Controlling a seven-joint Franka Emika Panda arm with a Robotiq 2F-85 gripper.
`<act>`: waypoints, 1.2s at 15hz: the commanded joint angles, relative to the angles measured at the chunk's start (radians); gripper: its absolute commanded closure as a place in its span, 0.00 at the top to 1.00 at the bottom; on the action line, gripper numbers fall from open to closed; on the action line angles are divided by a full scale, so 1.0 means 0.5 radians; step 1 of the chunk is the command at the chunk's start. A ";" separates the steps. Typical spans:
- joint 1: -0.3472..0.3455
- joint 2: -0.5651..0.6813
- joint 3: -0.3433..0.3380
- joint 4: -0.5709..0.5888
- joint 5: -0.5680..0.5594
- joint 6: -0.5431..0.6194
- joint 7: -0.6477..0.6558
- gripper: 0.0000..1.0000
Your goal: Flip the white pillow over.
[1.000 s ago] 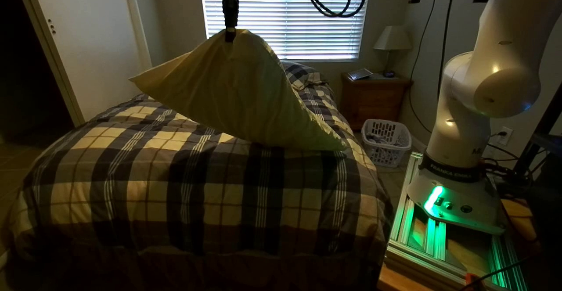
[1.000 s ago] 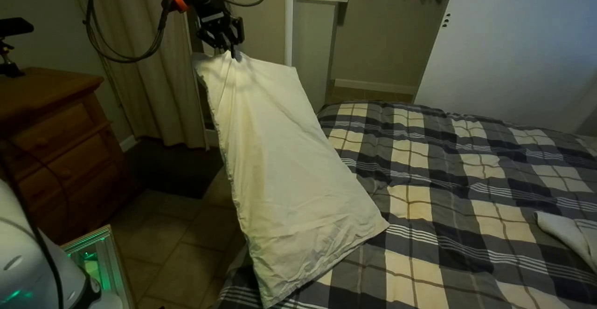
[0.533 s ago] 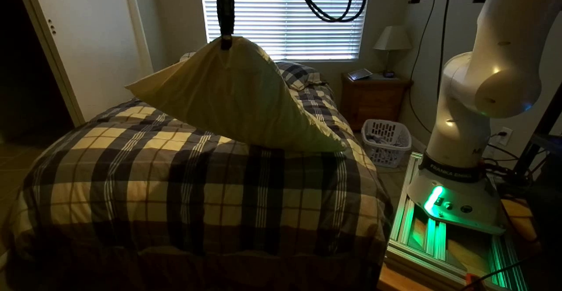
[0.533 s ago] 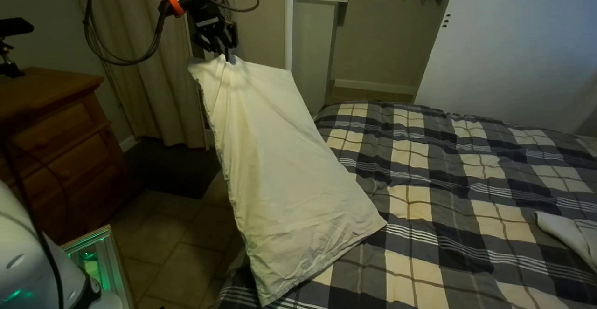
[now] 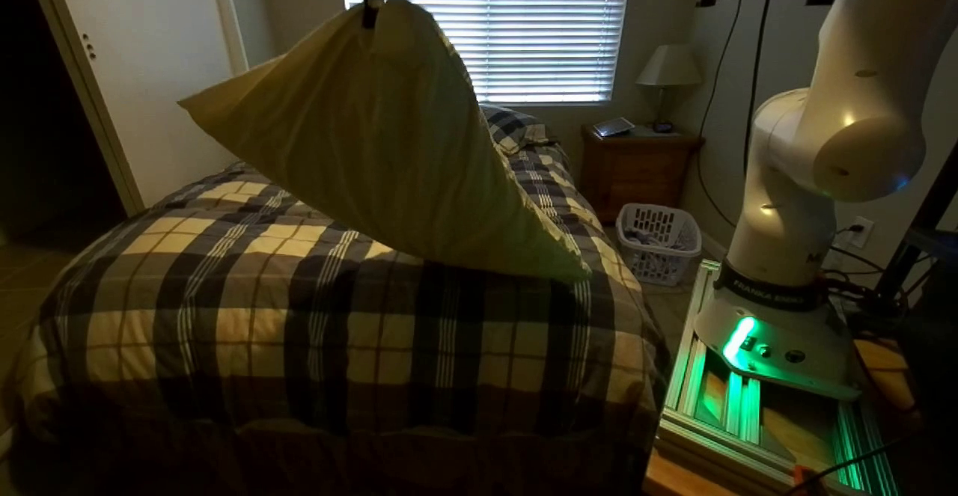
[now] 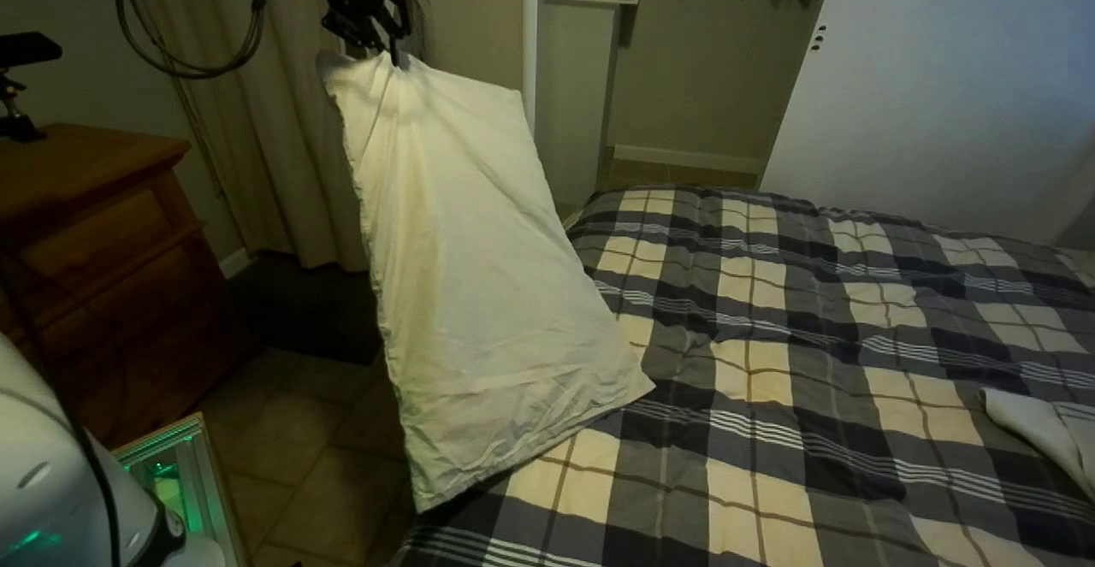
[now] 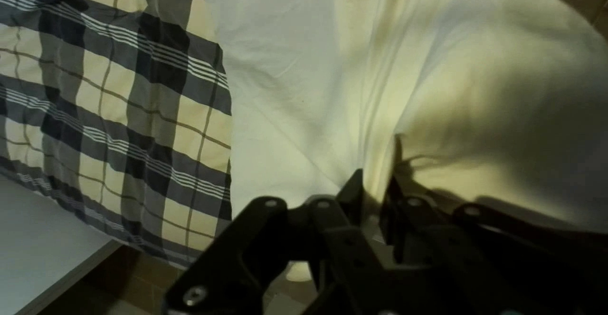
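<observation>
The white pillow (image 5: 397, 159) hangs tilted over the bed in both exterior views (image 6: 479, 259). My gripper (image 5: 371, 16) is shut on its upper edge, gathering the cloth into folds; this also shows in an exterior view (image 6: 392, 52). In the wrist view the fingertips (image 7: 375, 194) pinch a fold of the pillow (image 7: 289, 91). One lower corner hangs low, close to the bedspread (image 5: 389, 331); I cannot tell whether it touches. The other end is raised well above the bed. In an exterior view the gripper's upper part is cut off by the frame.
A plaid pillow (image 5: 515, 128) lies at the bed's head. A nightstand (image 5: 636, 170) with a lamp (image 5: 668, 66) and a white laundry basket (image 5: 658, 245) stand beside the bed. A wooden dresser (image 6: 111, 285) and a folded white cloth (image 6: 1039, 430) also show.
My gripper dipped slightly, then rose higher than before with the pillow. The pillow's raised corner went up, and its lower edge shifted across the bedspread toward the bed's foot.
</observation>
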 commanded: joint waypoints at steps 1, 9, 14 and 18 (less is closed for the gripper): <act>-0.018 -0.124 -0.001 0.167 -0.190 -0.221 -0.146 0.02; -0.080 -0.268 -0.129 0.149 -0.447 -0.270 -0.646 0.02; -0.146 -0.350 -0.212 -0.122 -0.702 -0.102 -0.729 0.02; -0.179 -0.355 -0.240 -0.211 -0.911 0.001 -0.640 0.02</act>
